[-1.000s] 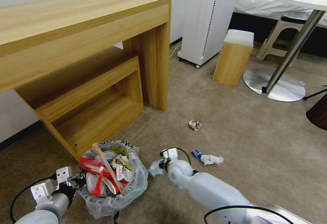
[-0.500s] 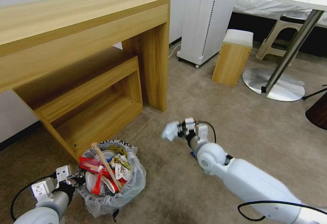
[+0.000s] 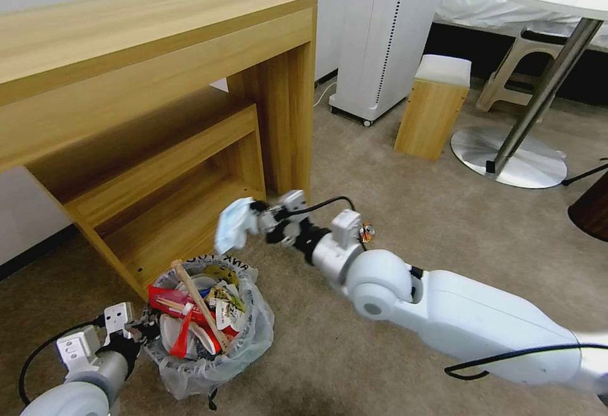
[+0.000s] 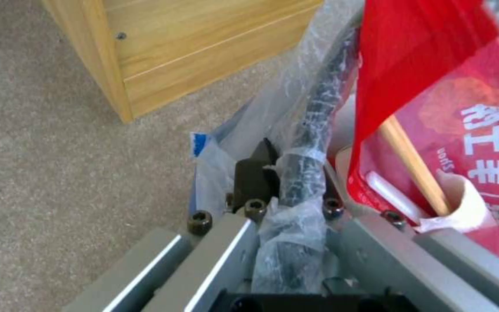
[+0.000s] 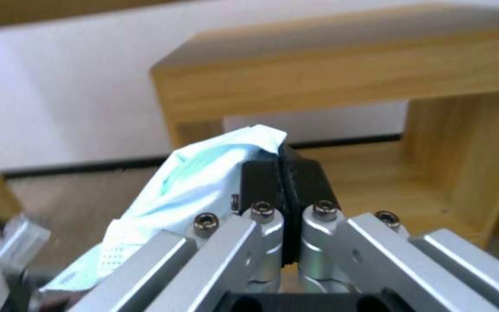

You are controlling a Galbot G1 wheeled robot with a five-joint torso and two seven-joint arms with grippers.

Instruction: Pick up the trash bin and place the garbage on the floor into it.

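The trash bin (image 3: 212, 346), small and round with a crinkly clear bag, stands on the carpet in front of the low shelf. It holds a red wrapper (image 3: 183, 334), a wooden stick (image 3: 199, 305) and papers. My left gripper (image 3: 140, 334) is shut on its rim (image 4: 313, 125) through the plastic; the left wrist view shows the red wrapper (image 4: 434, 86) close by. My right gripper (image 3: 258, 221) is in the air, above and a little beyond the bin, shut on a crumpled pale blue piece of garbage (image 3: 232, 223) (image 5: 197, 186). A crushed can (image 3: 366, 233) lies on the floor behind the right wrist.
The wooden desk (image 3: 158, 42) and its low shelf (image 3: 171, 169) stand directly behind the bin. A white appliance (image 3: 386, 30), a wooden stool (image 3: 434, 106), a round table base (image 3: 510, 156) and a brown bin (image 3: 592, 213) stand farther back and to the right. Open carpet lies between.
My right arm has risen off the floor and swung left with the pale blue piece, from beside the bin to above and beyond it. The left gripper and the bin have stayed put.
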